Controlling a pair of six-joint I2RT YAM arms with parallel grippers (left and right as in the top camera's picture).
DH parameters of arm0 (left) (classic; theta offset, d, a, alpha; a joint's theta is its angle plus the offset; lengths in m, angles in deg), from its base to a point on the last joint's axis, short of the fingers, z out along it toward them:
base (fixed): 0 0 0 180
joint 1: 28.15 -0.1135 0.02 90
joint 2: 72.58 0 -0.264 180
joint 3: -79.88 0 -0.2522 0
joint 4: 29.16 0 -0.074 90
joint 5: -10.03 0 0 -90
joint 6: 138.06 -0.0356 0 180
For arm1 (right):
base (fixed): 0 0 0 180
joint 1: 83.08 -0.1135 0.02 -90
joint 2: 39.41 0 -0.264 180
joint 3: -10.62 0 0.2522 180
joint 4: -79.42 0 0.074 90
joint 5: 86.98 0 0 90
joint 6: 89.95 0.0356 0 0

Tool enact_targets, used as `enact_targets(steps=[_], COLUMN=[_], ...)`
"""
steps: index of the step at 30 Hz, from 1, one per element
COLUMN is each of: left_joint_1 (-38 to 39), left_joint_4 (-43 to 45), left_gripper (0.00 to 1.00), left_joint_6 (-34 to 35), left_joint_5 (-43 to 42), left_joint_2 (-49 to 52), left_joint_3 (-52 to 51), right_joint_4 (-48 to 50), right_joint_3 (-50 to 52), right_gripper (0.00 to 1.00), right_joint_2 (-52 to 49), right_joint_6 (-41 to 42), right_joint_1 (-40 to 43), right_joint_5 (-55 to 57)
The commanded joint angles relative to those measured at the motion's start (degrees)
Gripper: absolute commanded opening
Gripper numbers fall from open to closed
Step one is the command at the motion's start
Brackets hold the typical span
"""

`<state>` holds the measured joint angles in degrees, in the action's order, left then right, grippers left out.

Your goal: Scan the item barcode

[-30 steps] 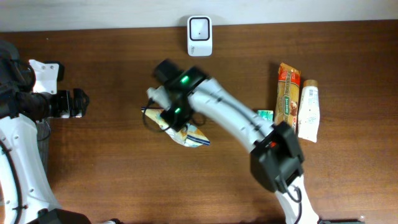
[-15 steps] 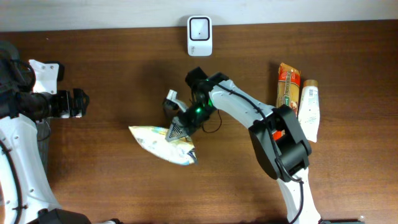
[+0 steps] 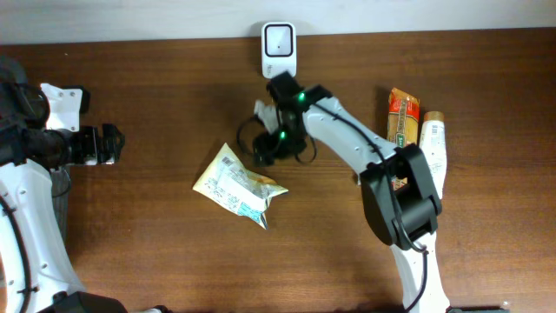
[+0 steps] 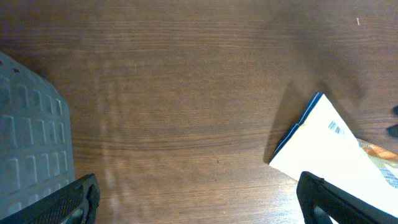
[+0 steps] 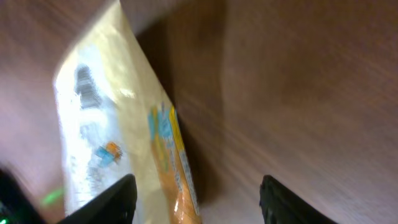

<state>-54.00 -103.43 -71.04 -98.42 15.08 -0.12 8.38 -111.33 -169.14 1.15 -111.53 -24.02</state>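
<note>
Wood table (image 3: 130,243) w/ snack pouch (image 3: 236,184) lying flat, barcode up. R gripper (image 5: 196,193) just beside it, fingers apart, gripping nothing. L gripper (image 4: 196,196) fingers spread wide, also empty.

White shells with black joints on both; right arm (image 3: 347,143) bears 2 green lights (plus a red mark lower down); left arm (image 3: 26,200) ends in black.

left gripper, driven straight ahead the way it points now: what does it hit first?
Probably the table: the snack bag lies off to the right of the left gripper's path, which meets only bare table. Height is unclear.
</note>
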Motion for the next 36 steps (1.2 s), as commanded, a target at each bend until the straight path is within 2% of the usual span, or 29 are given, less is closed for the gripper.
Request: enact_targets(steps=[1,2,5,11,14,16,20,23,25,27,36], left_joint_1=[-0.2,-0.2,-0.2,-0.2,-0.2,-0.2,-0.2,-0.2,-0.2,-0.2,-0.2], left_joint_4=[0.0,0.0,0.0,0.0,0.0,0.0,0.0,0.0,0.0,0.0,0.0], left_gripper=[0.99,0.99,0.99,0.99,0.99,0.99,0.99,0.99,0.99,0.99,0.99], left_joint_6=[-0.7,-0.7,-0.7,-0.7,-0.7,-0.7,-0.7,-0.7,-0.7,-0.7,-0.7], left_joint_5=[-0.2,-0.2,-0.2,-0.2,-0.2,-0.2,-0.2,-0.2,-0.2,-0.2,-0.2], left_joint_2=[0.1,0.1,0.1,0.1,0.1,0.1,0.1,0.1,0.1,0.1,0.1], left_joint_3=[-0.1,-0.1,-0.1,-0.1,-0.1,-0.1,-0.1,-0.1,-0.1,-0.1,-0.1], right_joint_4=[-6.7,-12.3,-20.2,-24.1,-17.7,-12.0,-5.7,-2.0,0.4,2.3,5.1], right_joint_3=[-11.7,-17.2,-23.8,-21.8,-10.4,-2.3,5.5,9.2,12.2,15.1,15.0], right_gripper=[0.63,0.63,0.60,0.56,0.57,0.53,0.49,0.49,0.50,0.50,0.50], right_joint_2=[0.9,1.7,4.1,8.5,8.5,8.5,8.5,8.2,7.5,7.4,7.4], right_joint_6=[-0.2,-0.2,-0.6,8.3,10.6,12.2,13.4,14.1,18.1,20.5,18.6], right_joint_1=[1.1,1.0,0.5,-2.6,-8.8,-12.7,-17.1,-20.5,-22.3,-22.4,-12.3], right_joint_5=[0.7,0.7,0.7,2.4,-0.9,-5.1,-5.9,-3.5,3.7,6.7,9.7])
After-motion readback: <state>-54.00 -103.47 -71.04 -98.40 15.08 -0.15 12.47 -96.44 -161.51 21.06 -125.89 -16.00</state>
